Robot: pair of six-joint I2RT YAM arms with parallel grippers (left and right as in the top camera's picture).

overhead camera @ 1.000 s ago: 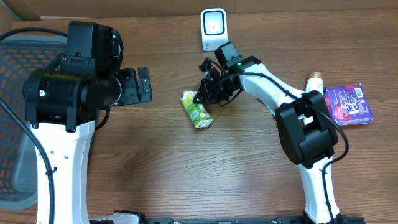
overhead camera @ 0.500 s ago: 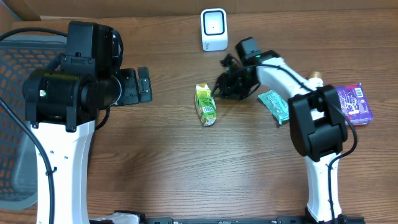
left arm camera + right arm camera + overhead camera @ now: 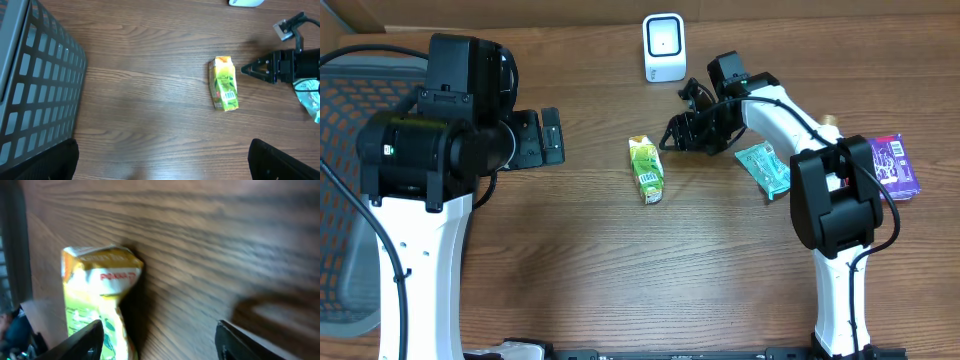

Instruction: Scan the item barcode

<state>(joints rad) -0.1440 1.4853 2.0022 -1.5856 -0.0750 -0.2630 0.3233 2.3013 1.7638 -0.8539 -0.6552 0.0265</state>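
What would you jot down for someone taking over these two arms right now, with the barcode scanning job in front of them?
The left gripper is open and empty, off to the left.
The right gripper is open and holds nothing; it sits beside the juice carton without touching it.
The carton lies flat mid-table, barcode facing up; the white scanner stands at the far edge.
Done: nothing I can confirm.
Left: pick up the carton and show its barcode to the scanner.
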